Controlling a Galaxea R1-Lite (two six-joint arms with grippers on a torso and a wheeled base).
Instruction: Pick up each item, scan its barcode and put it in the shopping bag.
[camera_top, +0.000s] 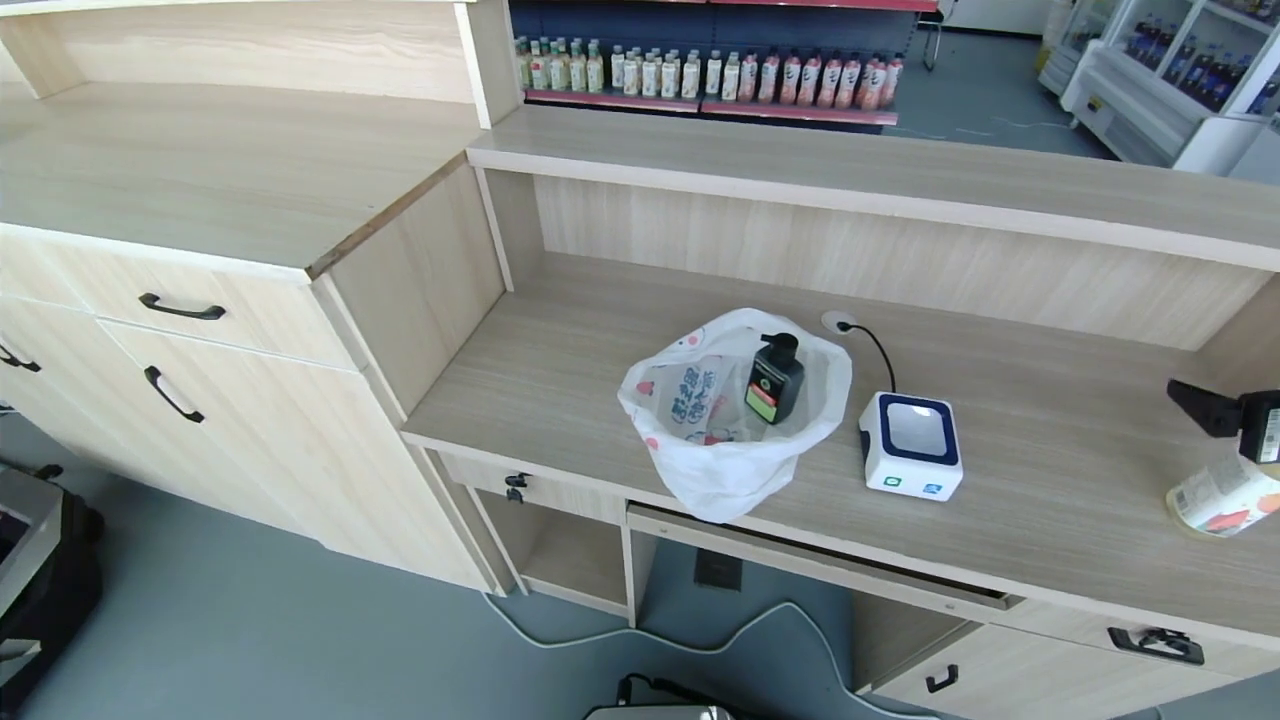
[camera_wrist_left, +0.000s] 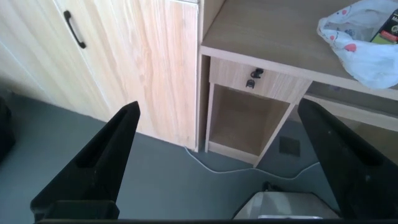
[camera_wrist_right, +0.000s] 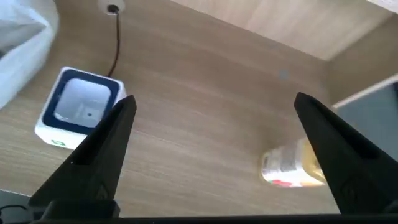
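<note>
Gaping R end effector (camera_wrist_right: 214, 99) nr lying bottle (camera_wrist_right: 292, 169).

Setting: shop — wooden checkout counter (camera_top: 1060, 440) carrying a barcode scanner (camera_top: 910, 443) and plastic shopping bag (camera_top: 720, 470); beyond it, shelved bottled drinks (camera_top: 700, 75) and glass-fronted drink coolers (camera_top: 1170, 80).

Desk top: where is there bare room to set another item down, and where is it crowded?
Widest bare patch: between the scanner and the lying bottle. Another lies left of the bag, up to the cabinet wall. Crowded: the bag, cable and scanner sit close together mid-desk.
</note>
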